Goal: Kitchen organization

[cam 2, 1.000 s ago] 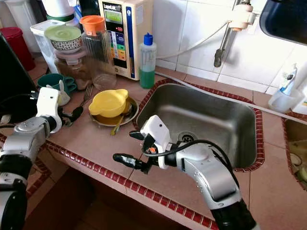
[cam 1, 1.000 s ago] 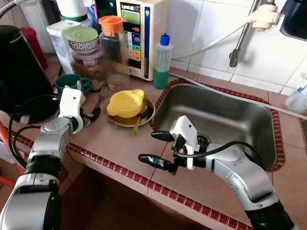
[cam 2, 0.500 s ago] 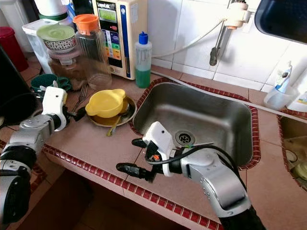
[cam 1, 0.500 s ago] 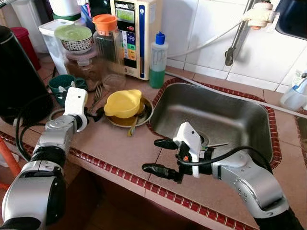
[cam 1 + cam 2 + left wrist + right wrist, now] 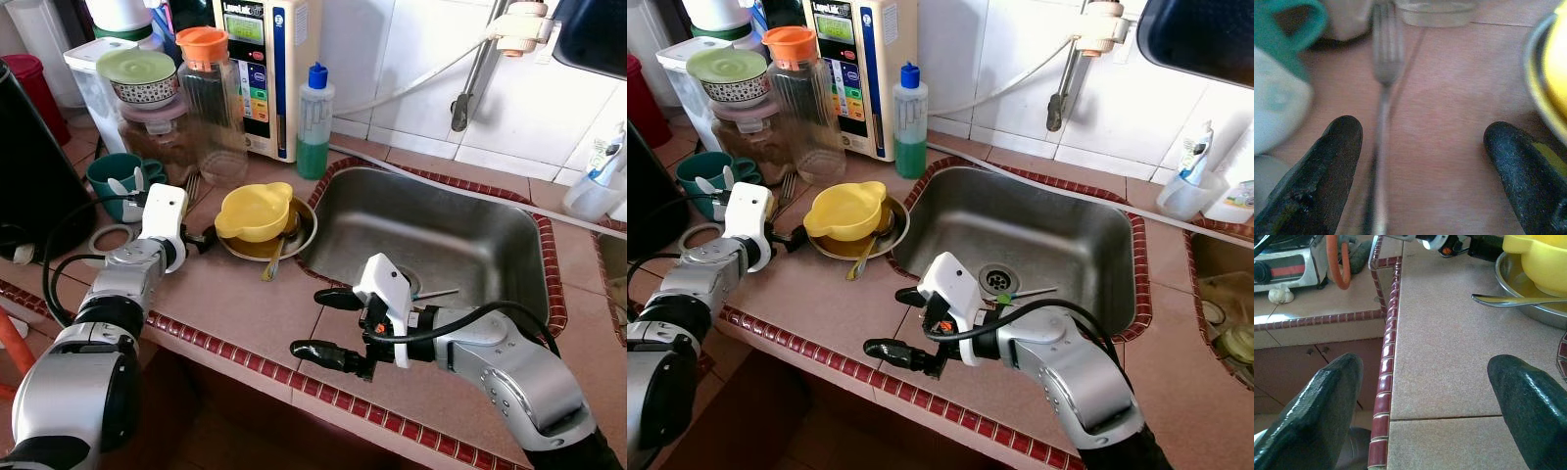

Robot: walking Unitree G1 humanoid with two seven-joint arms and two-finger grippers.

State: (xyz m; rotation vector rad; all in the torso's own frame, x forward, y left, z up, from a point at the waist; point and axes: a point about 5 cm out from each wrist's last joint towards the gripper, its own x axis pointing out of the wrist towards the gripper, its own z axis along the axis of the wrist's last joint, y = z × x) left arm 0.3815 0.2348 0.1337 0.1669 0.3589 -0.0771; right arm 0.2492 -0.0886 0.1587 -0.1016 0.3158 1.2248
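Note:
A silver fork [image 5: 1382, 98] lies on the brown tiled counter, its tines toward a glass jar. My left gripper [image 5: 202, 238] is open low over the counter. The fork's handle runs between its fingers [image 5: 1327, 166], close to one of them. Just right of it a yellow bowl [image 5: 255, 209] sits on a metal plate [image 5: 302, 233] with a spoon [image 5: 273, 260] leaning over the rim. My right gripper [image 5: 328, 327] hangs open and holds nothing, over the counter's front edge [image 5: 1383, 382] beside the sink.
The steel sink [image 5: 441, 230] lies to the right, with a thin utensil [image 5: 436, 293] near its drain. Teal mugs [image 5: 113, 181], an orange-lidded jar [image 5: 211, 98], a green soap bottle [image 5: 313, 122] and a water purifier [image 5: 255, 69] crowd the back. A black appliance [image 5: 29, 166] stands at the left.
The camera has shifted a little. My left gripper has edged closer to the plate and fork. The right gripper stays open at the counter's front edge.

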